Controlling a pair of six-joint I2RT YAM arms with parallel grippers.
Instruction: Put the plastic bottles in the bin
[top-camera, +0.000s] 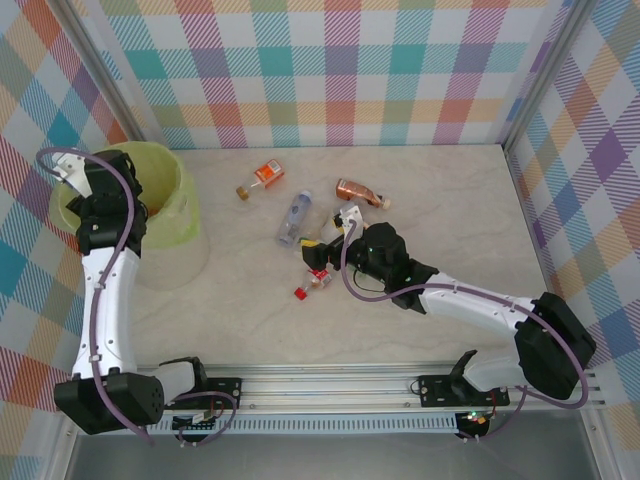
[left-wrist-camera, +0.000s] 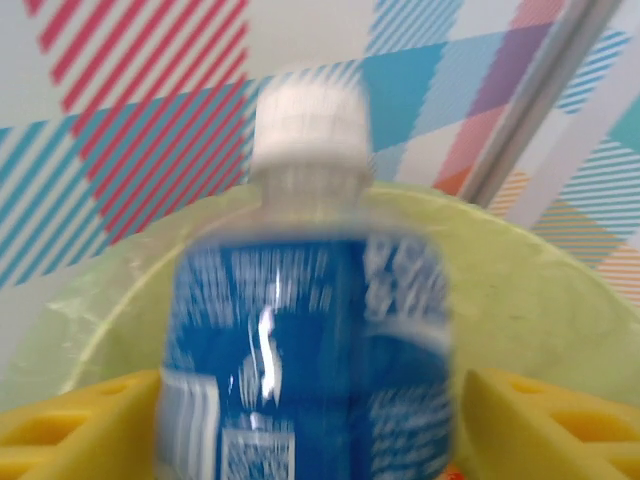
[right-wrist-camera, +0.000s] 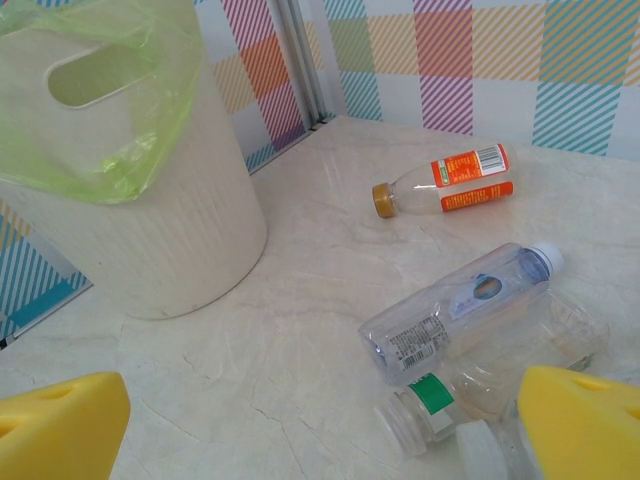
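Left hand over the bin with a blue-labelled bottle between its fingers; right hand spread wide above the loose bottles.

In the left wrist view the white-capped blue bottle stands upright and blurred between the 2 yellow fingers, the green-lined bin rim behind it. Whether the fingers press on the bottle I cannot tell. The right hand holds nothing and hangs well above the counter, over a clear white-capped bottle and a green-collared bottle. An orange-labelled bottle lies farther back, a brown bottle off to the right, and a small red-capped bottle nearer the arms.
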